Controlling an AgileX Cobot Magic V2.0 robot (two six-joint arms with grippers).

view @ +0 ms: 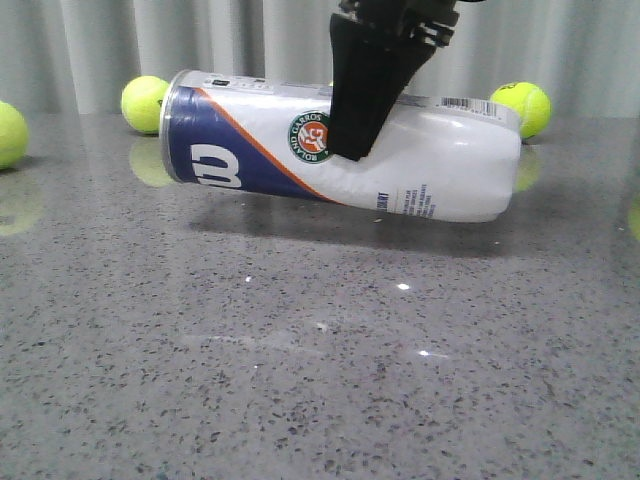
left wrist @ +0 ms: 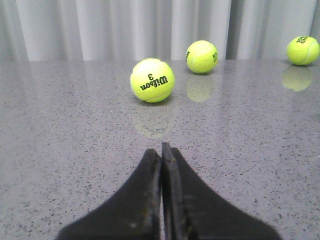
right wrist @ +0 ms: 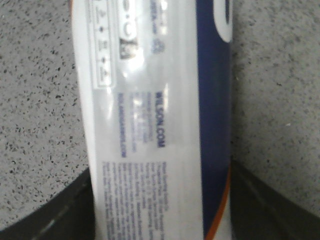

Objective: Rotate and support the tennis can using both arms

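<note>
The tennis can [view: 440,170] is on its side, almost level, with its silver rim [view: 165,120] to the left and slightly higher. It hangs just above the grey table over its own shadow. My right gripper [view: 352,150] comes down from above and is shut on the can's middle, next to the round logo. In the right wrist view the can [right wrist: 150,100] fills the space between the two dark fingers [right wrist: 55,215] of the gripper [right wrist: 160,210]. My left gripper [left wrist: 161,150] is shut and empty, low over bare table. It does not show in the front view.
Tennis balls lie behind the can at the left [view: 146,104], right [view: 522,108] and far left edge [view: 8,133]. Three balls lie ahead of the left gripper, the nearest [left wrist: 152,80] and two farther ones [left wrist: 201,56] [left wrist: 303,50]. A grey curtain closes the back.
</note>
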